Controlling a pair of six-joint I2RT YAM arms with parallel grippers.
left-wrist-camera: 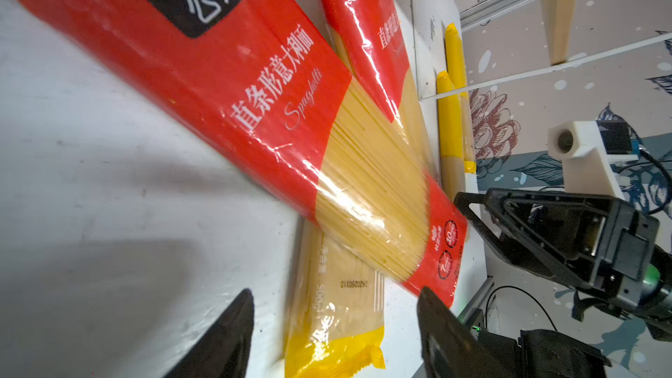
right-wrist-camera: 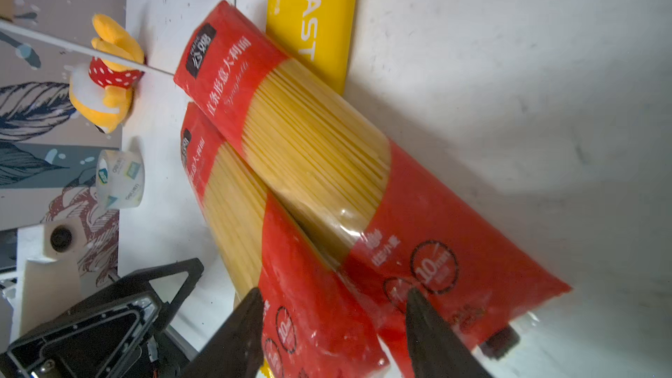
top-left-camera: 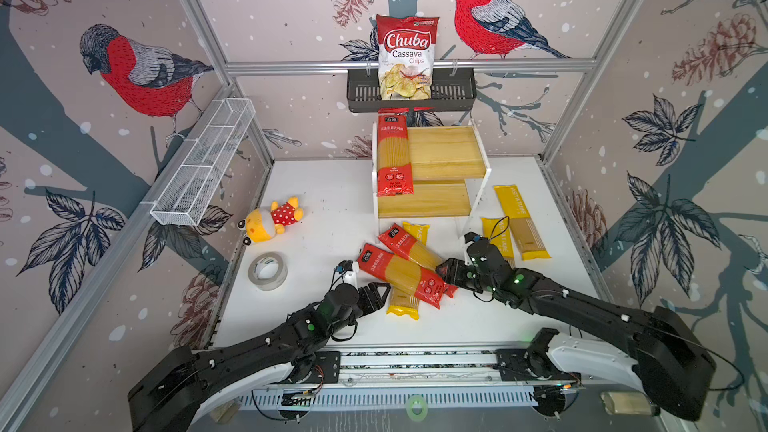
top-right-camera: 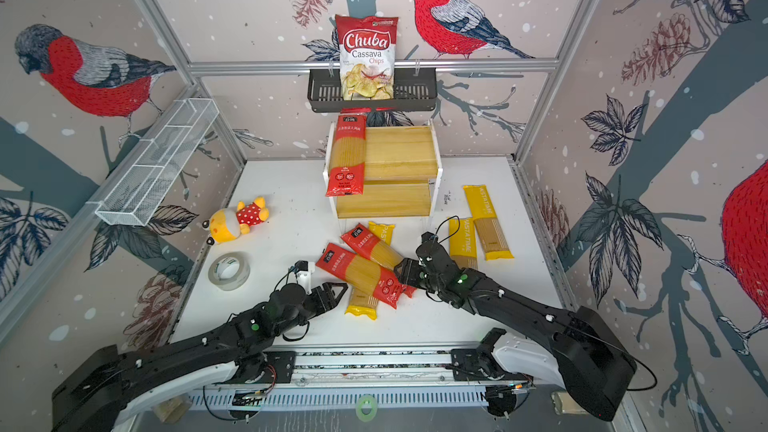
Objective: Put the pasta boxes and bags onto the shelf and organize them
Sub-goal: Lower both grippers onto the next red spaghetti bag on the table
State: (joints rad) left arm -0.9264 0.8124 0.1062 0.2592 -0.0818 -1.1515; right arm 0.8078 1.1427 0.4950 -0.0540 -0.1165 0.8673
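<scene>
The shelf [top-left-camera: 446, 151] stands at the back of the white table [top-left-camera: 324, 209]. One red pack [top-left-camera: 395, 155] lies along its left side, from the top board down over the low one. Two more red packs lie on the table in front. The near red pack [top-left-camera: 401, 276] and the far red pack [top-left-camera: 411, 247] both rest on a yellow pack [top-left-camera: 403, 307]. Two other yellow packs [top-left-camera: 521, 222] lie side by side, right of the shelf.

The left gripper [top-left-camera: 380, 292] is spread wide and holds nothing. The yellow pack's end sits by its tips. The right gripper [right-wrist-camera: 334, 290] has its jaws apart around the red packs' ends. It may be touching them, but the blur hides that.
</scene>
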